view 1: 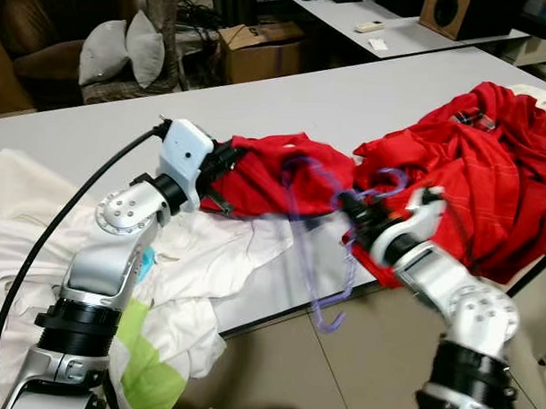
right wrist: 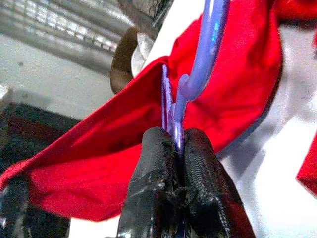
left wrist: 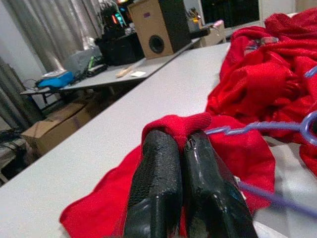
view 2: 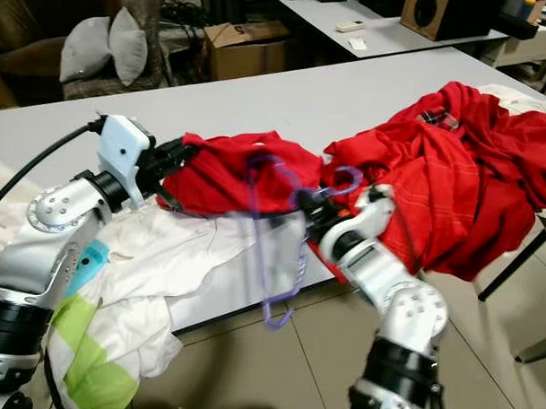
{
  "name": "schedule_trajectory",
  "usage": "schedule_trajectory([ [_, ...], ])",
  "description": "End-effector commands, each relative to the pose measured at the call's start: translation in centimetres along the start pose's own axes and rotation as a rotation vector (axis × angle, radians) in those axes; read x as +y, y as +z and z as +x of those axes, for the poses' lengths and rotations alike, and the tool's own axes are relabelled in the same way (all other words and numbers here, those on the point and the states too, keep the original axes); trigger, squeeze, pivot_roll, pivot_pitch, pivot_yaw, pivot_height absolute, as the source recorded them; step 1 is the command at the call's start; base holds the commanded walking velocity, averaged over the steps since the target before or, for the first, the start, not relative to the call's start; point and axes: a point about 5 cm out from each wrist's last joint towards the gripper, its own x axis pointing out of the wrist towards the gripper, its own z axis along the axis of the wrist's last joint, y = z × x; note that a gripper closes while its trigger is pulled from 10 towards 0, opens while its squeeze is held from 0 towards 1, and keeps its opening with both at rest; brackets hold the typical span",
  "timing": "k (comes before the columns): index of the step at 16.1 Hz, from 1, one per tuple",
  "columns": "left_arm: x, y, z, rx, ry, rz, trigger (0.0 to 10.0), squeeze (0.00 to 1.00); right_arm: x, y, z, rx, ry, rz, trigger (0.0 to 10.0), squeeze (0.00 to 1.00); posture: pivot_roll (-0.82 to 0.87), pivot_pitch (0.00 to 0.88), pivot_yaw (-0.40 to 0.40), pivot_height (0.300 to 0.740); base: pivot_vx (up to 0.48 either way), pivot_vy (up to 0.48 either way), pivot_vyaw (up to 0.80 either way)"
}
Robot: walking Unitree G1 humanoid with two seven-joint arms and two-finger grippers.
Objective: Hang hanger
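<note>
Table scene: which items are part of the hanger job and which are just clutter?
In the job:
- purple hanger, clamped by the right gripper
- red shirt, pinched by the left gripper

Lying about:
- red clothes pile
- white cloth
- cardboard box
- speaker
- grey cushions

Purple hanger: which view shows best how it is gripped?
The right wrist view: the right hand is shut on the purple hanger just below its hook. Both eye views show it blurred over the table edge; the left wrist view catches one arm beside the red garment.
</note>
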Motion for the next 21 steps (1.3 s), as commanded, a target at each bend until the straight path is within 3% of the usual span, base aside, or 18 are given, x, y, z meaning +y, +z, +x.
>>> schedule_trajectory([
  [1, 0.2, 1.0, -0.3, -0.040, -0.025, 0.017, 0.0, 0.00, 0.0, 1.2, 0.1, -0.052, 0.000, 0.047, 10.0, 0.00, -0.09, 0.000, 0.049, 0.740, 0.000, 0.000, 0.00],
  [3, -0.2, 0.4, -0.9, -0.008, -0.091, 0.018, 0.0, 0.00, 0.2, 3.8, 0.4, -0.129, 0.007, 0.081, 10.0, 0.00, -0.09, 0.000, 0.048, 0.740, 0.000, 0.000, 0.00],
  [6, -1.7, -0.8, -1.0, 0.054, -0.181, 0.053, 0.0, 0.00, 2.0, 6.6, 1.4, -0.222, 0.075, 0.120, 10.0, 0.00, -0.09, 0.000, 0.041, 0.740, 0.000, 0.000, 0.00],
  [8, -3.8, -1.7, -0.6, 0.096, -0.284, 0.111, 0.0, 0.00, 3.6, 8.2, 2.6, -0.306, 0.146, 0.284, 10.0, 0.00, -0.09, 0.000, 0.037, 0.740, 0.000, 0.000, 0.00],
  [10, -5.6, -2.5, 0.1, 0.118, -0.338, 0.157, 0.0, 0.00, 4.6, 8.6, 4.1, -0.324, 0.176, 0.387, 10.0, 0.00, -0.09, 0.000, 0.027, 0.740, 0.000, 0.000, 0.00],
  [13, -6.9, -1.6, 0.4, 0.053, -0.374, 0.121, 0.0, 0.00, 4.9, 8.3, 4.9, -0.323, 0.169, 0.411, 10.0, 0.00, -0.08, 0.000, 0.018, 0.740, 0.000, 0.000, 0.00],
  [15, -7.2, -0.3, 0.3, -0.044, -0.370, 0.017, 0.0, 0.00, 4.8, 8.5, 5.3, -0.328, 0.146, 0.377, 10.0, 0.00, -0.08, 0.000, 0.016, 0.740, 0.000, 0.000, 0.00],
  [17, -8.0, 0.5, -0.1, -0.108, -0.437, -0.056, 0.0, 0.00, 4.8, 8.6, 5.4, -0.332, 0.137, 0.365, 10.0, 0.00, -0.08, 0.000, 0.016, 0.740, 0.000, 0.000, 0.00],
  [20, -9.0, 0.3, -0.6, -0.089, -0.523, -0.069, 0.0, 0.00, 4.7, 9.0, 5.4, -0.353, 0.135, 0.381, 10.0, 0.00, -0.08, 0.000, 0.016, 0.740, 0.000, 0.000, 0.00],
  [21, -9.3, -0.3, -0.7, -0.041, -0.539, -0.048, 0.0, 0.00, 4.8, 9.2, 5.4, -0.359, 0.139, 0.380, 10.0, 0.00, -0.08, 0.000, 0.016, 0.740, 0.000, 0.000, 0.00],
])
